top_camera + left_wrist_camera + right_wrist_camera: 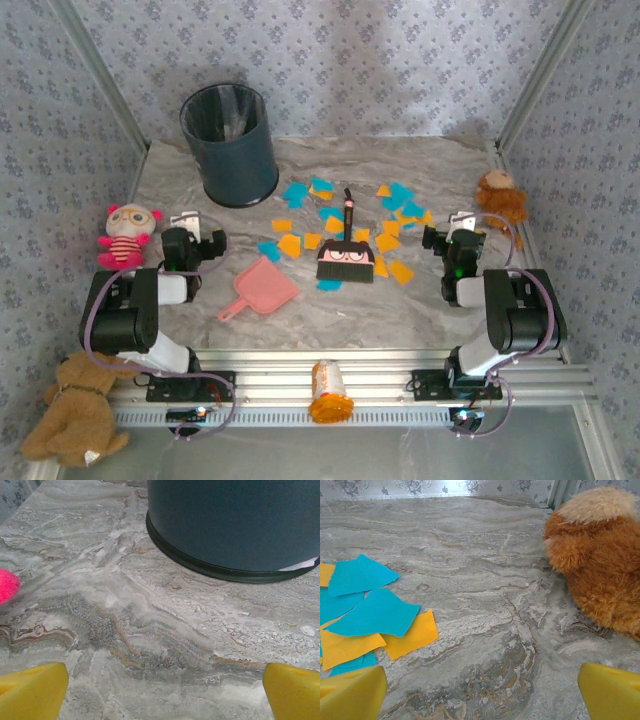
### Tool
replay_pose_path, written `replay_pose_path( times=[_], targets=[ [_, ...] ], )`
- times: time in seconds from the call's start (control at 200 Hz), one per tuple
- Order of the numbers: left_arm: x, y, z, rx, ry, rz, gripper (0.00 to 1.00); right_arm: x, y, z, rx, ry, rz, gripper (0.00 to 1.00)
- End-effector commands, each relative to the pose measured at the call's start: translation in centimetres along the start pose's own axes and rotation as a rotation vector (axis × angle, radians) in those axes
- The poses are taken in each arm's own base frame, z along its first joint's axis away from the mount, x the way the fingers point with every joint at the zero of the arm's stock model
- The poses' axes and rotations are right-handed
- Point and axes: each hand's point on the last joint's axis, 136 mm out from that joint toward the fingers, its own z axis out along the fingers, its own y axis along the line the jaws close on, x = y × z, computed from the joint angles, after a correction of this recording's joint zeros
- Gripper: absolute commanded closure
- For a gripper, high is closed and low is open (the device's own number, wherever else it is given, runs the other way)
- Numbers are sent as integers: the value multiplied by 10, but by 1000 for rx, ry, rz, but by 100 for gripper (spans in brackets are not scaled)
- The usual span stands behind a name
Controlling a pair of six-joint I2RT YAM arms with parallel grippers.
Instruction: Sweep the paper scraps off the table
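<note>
Marble table (400, 320) open at edges; left end effector (162, 695), right end effector (481, 696) spread wide

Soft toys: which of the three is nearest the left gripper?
The pink striped doll, right beside the left gripper. The small brown plush sits far right; the large brown plush lies below the near rail.

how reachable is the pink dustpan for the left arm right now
Probably yes: the pink dustpan lies near the left fingers, which are open, to their right, with only bare table between.
</note>
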Motion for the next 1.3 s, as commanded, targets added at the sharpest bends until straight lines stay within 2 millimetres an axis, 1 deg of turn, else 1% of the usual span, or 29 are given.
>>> replay_pose_path(
  times=[0.0, 0.035, 0.06, 0.1, 0.2, 0.215, 0.22, 0.23, 0.235, 0.275, 0.3, 0.355, 0.385, 0.41, 0.415, 0.445, 0.505, 0.58, 0.68, 0.75, 0.854, 0.949, 0.994, 1.089, 1.174, 1.239, 1.274, 1.294],
  targets=[
    [-18, 6, -1, -43, -62, -21, 0, -5, -3, 1, 24, -17, -8, 0],
    [-21, 10, -5, -67, -73, -30, 0, -8, -6, -3, 44, -29, -4, 0],
    [-24, 13, -7, -83, -75, -37, 0, -7, -5, -5, 39, -23, -3, 0],
    [-27, 19, -12, -117, -76, -50, 1, -12, -4, -8, 21, -46, -4, 0],
    [-34, 35, -26, -212, -51, -108, 1, -12, -2, -12, 20, -61, -12, 0],
    [-36, 36, -28, -222, -45, -119, 0, -12, -2, -12, 20, -61, -16, 0],
    [-40, 37, -29, -229, -56, -123, 0, -12, -2, -12, 21, -61, -17, 0],
    [-37, 38, -30, -235, -34, -130, 0, -13, -2, -12, 28, -62, -20, 0],
    [-42, 39, -31, -238, -46, -136, 0, -14, -3, -12, 32, -63, -21, 0],
    [-42, 42, -36, -263, -4, -167, 0, -18, -8, -14, 93, -53, -29, 0],
    [-44, 43, -40, -270, 10, -191, 0, -21, -11, -16, 119, -41, -29, 0],
    [-44, 43, -46, -279, 52, -254, 0, -27, -15, -18, 135, -12, -14, 0],
    [-44, 40, -49, -270, 68, -296, 1, -29, -18, -21, 148, 10, 1, 0],
    [-40, 38, -51, -267, 96, -326, 1, -29, -20, -22, 156, 29, 21, 0],
    [-42, 36, -51, -258, 92, -335, 1, -30, -20, -23, 156, 31, 24, 0],
    [-41, 30, -52, -237, 124, -369, 1, -32, -22, -26, 160, 48, 44, 0],
    [-38, 12, -55, -175, 202, -398, 1, -37, -24, -34, 154, 85, 101, 0],
    [-34, -16, -59, -106, 306, -387, 1, -42, -24, -45, 144, 139, 139, 0],
    [-30, -53, -66, -56, 416, -328, 1, -49, -22, -60, 127, 193, 175, 0],
    [-29, -76, -70, -32, 471, -272, 1, -51, -17, -69, 102, 224, 196, 0],
    [-29, -119, -74, 43, 529, -176, 4, -49, -8, -82, 55, 269, 223, 0],
    [-30, -158, -74, 105, 567, -96, 12, -44, 4, -89, 4, 314, 239, 0],
    [-30, -175, -73, 126, 587, -64, 18, -42, 9, -92, -16, 331, 243, 0],
    [-31, -214, -70, 174, 618, -1, 27, -39, 16, -95, -32, 351, 231, 0],
    [-30, -249, -67, 208, 635, 52, 30, -36, 17, -95, -31, 355, 222, 0],
    [-29, -271, -63, 219, 635, 89, 32, -35, 17, -95, -30, 359, 221, 0],
    [-29, -283, -60, 228, 636, 105, 34, -35, 17, -95, -31, 361, 219, 0],
    [-26, -287, -60, 224, 651, 121, 35, -35, 18, -95, -31, 361, 218, 0]
  ],
)
